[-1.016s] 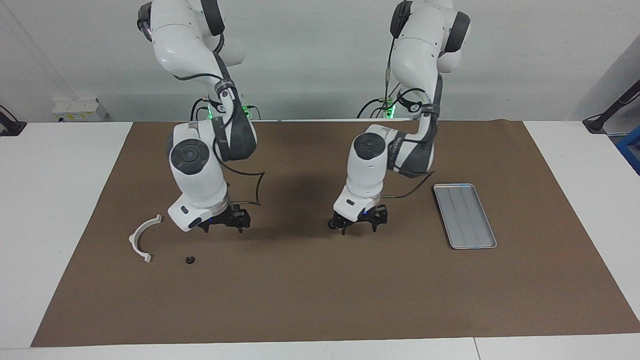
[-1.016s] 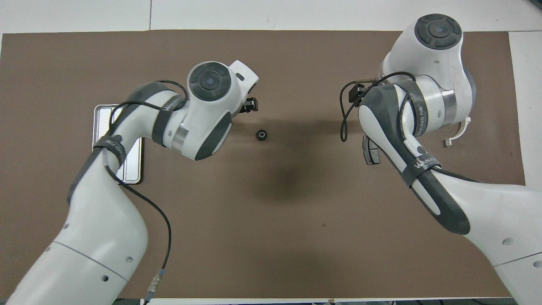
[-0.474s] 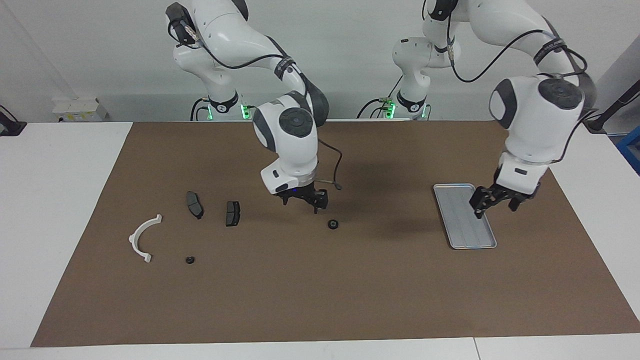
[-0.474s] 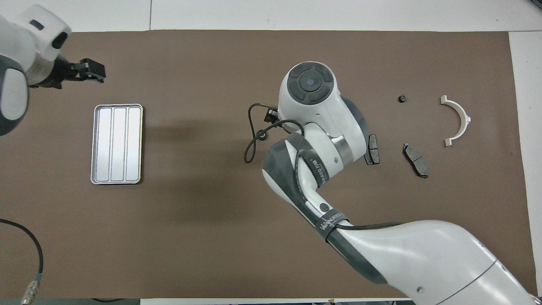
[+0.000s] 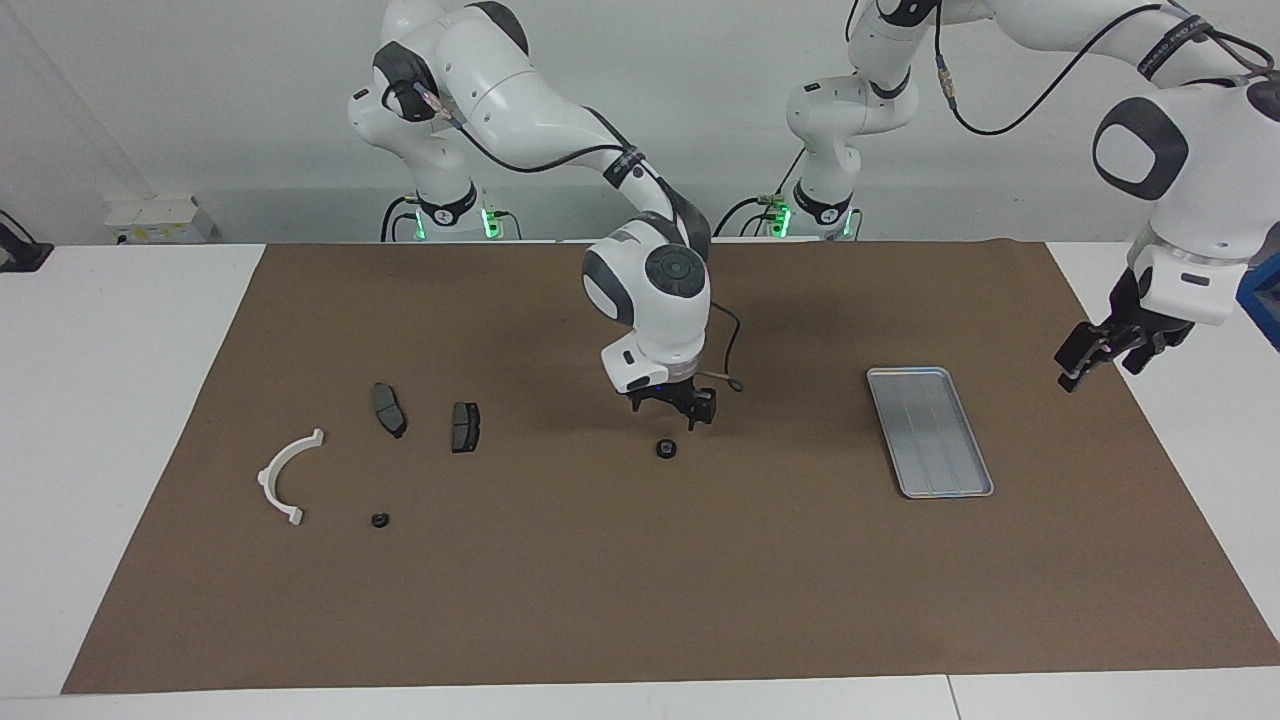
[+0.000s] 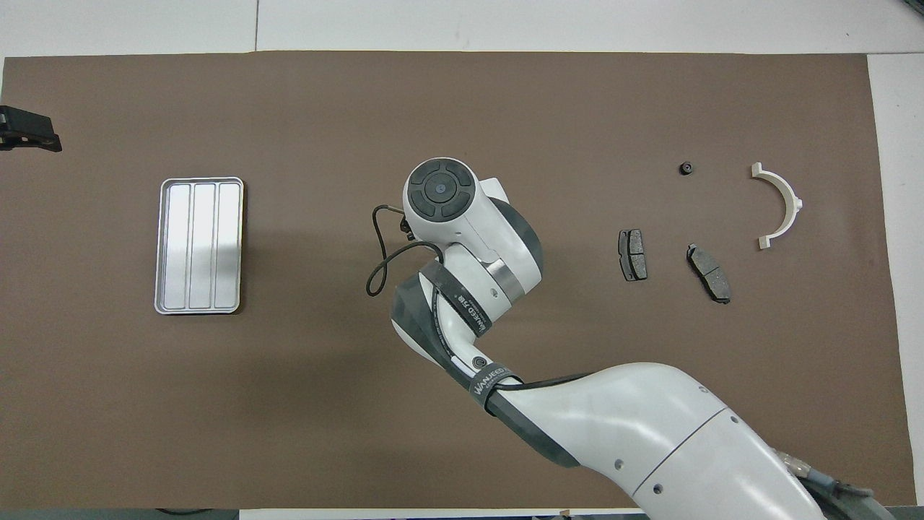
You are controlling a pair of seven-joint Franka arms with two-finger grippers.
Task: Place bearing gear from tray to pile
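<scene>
Right gripper (image 5: 675, 408), fingers apart and empty, hangs just above the bearing gear (image 5: 666, 448) (off the tray (image 5: 930, 431)), apparently lined up to grasp it.

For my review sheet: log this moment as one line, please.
right hand: open, over bearing gear | left hand: open, moving away, off tray | gear: on mat, mid-table | tray: empty

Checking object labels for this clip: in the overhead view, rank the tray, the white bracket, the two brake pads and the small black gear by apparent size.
1. tray
2. white bracket
3. two brake pads, alike
4. small black gear
</scene>
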